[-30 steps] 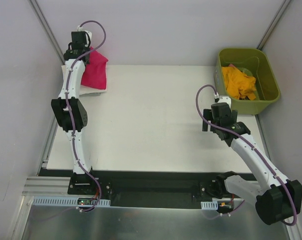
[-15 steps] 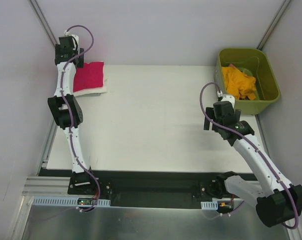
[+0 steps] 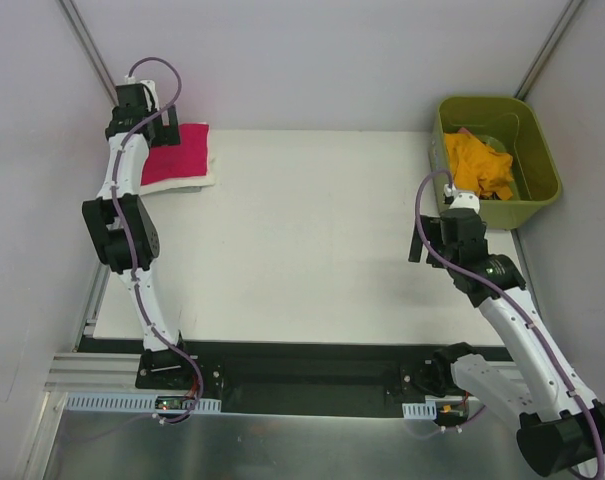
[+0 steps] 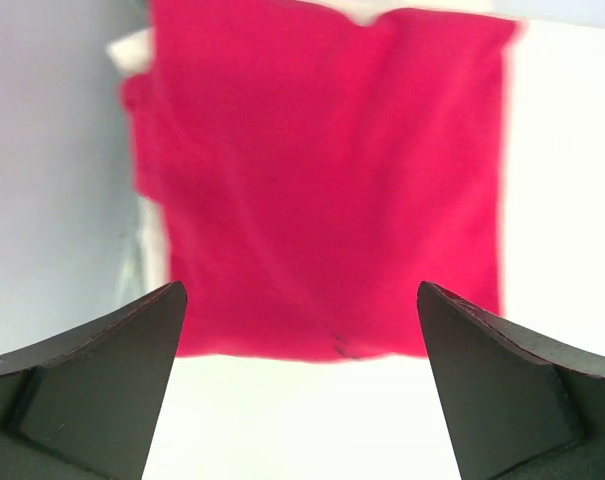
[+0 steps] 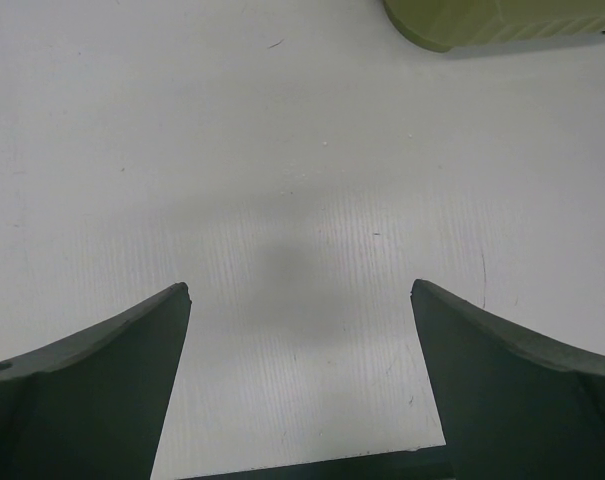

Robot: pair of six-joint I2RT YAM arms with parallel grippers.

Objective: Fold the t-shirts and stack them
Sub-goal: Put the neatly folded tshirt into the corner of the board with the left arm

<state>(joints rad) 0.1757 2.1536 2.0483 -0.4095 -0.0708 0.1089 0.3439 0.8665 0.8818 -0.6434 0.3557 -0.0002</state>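
Crumpled inside the olive-green bin (image 3: 437, 150): orange-yellow t-shirt (image 3: 479, 165), no clear long axis; just short of the bin's near-left corner, right gripper (image 5: 300, 285), spread wide, empty, clearly the nearer; far across from the bin, left gripper (image 4: 302, 285), likewise gaping and empty, above magenta-pink t-shirt (image 4: 322, 180), folded on the white t-shirt (image 4: 130, 50).

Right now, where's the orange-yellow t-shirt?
Top view, far right: the orange-yellow t-shirt lies crumpled inside the olive-green bin at the table's far-right corner.
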